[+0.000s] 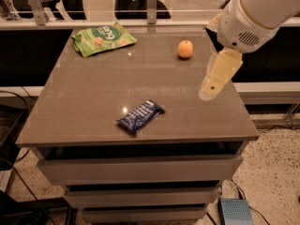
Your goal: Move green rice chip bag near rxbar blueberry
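The green rice chip bag lies flat at the table's far left corner. The rxbar blueberry, a dark-blue wrapper, lies near the front middle of the table, turned at an angle. My gripper hangs over the table's right side on a white arm coming in from the upper right. It is right of the bar and far from the bag, and it holds nothing that I can see.
A small orange fruit sits at the back right, just behind the gripper. The grey table has drawers below its front edge. A railing runs behind it. A blue-grey box lies on the floor at the lower right.
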`<state>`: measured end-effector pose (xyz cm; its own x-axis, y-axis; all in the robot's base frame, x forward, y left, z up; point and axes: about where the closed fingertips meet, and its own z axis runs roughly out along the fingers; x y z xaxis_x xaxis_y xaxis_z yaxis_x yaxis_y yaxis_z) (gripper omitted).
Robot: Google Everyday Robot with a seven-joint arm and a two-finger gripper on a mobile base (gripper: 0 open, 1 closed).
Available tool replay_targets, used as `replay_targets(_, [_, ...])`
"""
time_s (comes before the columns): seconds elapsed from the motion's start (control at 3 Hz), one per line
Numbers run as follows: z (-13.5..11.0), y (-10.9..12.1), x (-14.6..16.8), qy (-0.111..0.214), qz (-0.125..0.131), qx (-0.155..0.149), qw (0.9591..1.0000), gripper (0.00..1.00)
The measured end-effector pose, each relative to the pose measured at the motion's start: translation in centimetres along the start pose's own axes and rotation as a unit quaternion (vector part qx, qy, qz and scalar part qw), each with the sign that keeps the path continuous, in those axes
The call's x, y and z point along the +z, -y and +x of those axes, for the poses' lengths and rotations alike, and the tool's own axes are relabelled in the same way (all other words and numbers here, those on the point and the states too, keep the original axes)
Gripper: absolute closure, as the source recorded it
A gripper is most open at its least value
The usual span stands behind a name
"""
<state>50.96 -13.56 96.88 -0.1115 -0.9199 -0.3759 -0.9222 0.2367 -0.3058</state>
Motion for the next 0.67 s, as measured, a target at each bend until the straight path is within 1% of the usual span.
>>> replay_targets(0.33, [-4.4, 2.7, 2.9, 0.051, 0.02, -0.01, 0.9985, 0.0])
replay_targets(0.67, [-7.2, 4.3, 4.7, 0.082, 0.03, -0.016, 0.9961, 0.0])
